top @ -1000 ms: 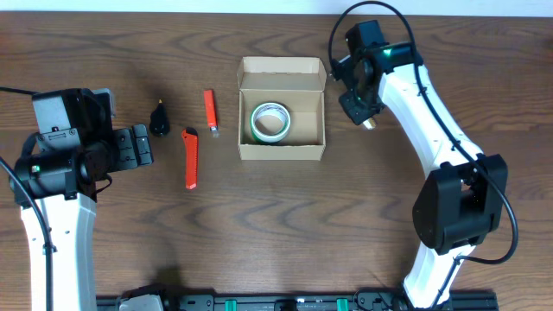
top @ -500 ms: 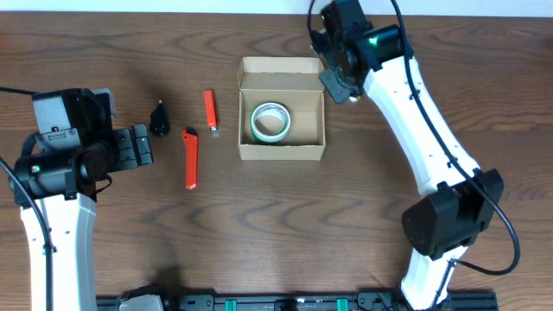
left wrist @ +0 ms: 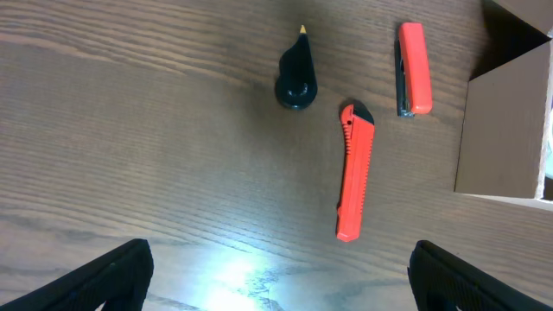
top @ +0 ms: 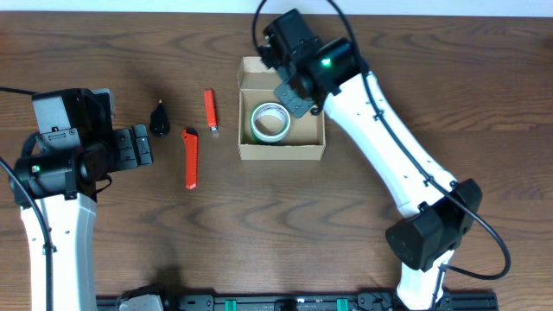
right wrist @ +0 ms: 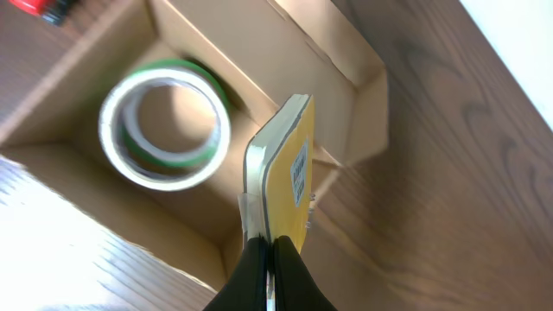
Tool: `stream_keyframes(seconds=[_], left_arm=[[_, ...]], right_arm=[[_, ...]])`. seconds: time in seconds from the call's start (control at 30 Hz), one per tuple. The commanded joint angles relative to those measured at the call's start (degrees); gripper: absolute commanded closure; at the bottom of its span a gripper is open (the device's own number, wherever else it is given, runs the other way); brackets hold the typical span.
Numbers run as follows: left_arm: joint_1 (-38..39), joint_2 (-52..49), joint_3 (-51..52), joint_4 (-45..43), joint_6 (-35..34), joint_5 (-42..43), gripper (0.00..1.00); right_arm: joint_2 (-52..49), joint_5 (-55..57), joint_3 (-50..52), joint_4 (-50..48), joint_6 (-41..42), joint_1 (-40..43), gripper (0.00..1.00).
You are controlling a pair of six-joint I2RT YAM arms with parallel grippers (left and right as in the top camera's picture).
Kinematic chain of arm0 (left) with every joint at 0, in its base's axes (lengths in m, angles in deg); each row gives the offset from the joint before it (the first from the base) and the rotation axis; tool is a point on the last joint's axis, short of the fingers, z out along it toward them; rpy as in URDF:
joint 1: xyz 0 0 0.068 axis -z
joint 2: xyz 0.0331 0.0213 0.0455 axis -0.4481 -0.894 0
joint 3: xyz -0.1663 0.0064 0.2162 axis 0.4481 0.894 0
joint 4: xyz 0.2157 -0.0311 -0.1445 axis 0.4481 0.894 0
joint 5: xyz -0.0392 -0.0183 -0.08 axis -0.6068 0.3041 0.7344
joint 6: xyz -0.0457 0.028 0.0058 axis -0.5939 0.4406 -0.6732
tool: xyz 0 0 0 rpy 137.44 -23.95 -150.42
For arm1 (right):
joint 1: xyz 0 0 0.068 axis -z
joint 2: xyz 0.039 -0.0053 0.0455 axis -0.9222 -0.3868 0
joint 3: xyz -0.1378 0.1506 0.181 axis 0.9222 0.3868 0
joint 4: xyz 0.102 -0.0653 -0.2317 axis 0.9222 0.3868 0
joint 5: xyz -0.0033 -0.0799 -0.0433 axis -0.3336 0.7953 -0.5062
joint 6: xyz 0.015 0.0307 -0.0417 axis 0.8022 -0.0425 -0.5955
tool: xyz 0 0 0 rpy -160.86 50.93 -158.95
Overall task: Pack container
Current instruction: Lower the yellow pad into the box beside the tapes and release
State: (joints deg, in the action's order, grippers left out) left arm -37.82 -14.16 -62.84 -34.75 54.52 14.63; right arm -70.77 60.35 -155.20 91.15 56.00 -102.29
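Observation:
The container [top: 281, 152] is an open tan cardboard box at mid-table with its flap lid folded back. A green-and-white tape roll [top: 270, 121] lies flat inside it. My right gripper [top: 295, 100] hovers over the box's back right part. In the right wrist view it [right wrist: 270, 252] is shut on a thin yellow card [right wrist: 289, 164] held edge-up above the container [right wrist: 233, 52], next to the tape roll [right wrist: 164, 125]. My left gripper [top: 143, 144] stands open at the far left with nothing between its fingers [left wrist: 112, 276].
Left of the box lie a long red cutter [top: 190, 158] [left wrist: 354, 173], a shorter red stapler [top: 209, 111] [left wrist: 413, 69] and a small black cone-tipped piece [top: 160, 119] [left wrist: 296, 73]. The box's side wall [left wrist: 505, 130] shows at the right of the left wrist view.
The right arm has swung left from beside the box's right side to above the box, carrying the card. The left arm has not moved.

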Motion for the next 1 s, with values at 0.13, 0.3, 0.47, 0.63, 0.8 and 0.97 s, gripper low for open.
stream_keyframes(seconds=[0.13,0.3,0.47,0.63,0.8,0.97], left_arm=[[-0.2,0.0,-1.1,0.2,0.6,-0.4,0.05],[-0.2,0.0,-1.1,0.2,0.6,-0.4,0.05],[-0.2,0.0,-1.1,0.2,0.6,-0.4,0.05],[-0.2,0.0,-1.1,0.2,0.6,-0.4,0.05],[-0.2,0.0,-1.1,0.2,0.6,-0.4,0.05],[-0.2,0.0,-1.1,0.2,0.6,-0.4,0.05]], right_arm=[[0.1,1.0,-0.9,-3.3,1.0,-2.7,0.99],[-2.0,3.5,-0.9,-4.3,0.6,-2.8,0.99],[-5.1,4.6,-0.9,-4.4,-0.5,-3.0,0.99],[-7.2,4.7,-0.9,-5.1,-1.1,-4.3,0.99],[-9.6,4.6,-0.9,-5.1,-1.4,-4.5,0.99],[-10.4,4.6,-0.9,-5.2,-1.4,-5.2,0.99]])
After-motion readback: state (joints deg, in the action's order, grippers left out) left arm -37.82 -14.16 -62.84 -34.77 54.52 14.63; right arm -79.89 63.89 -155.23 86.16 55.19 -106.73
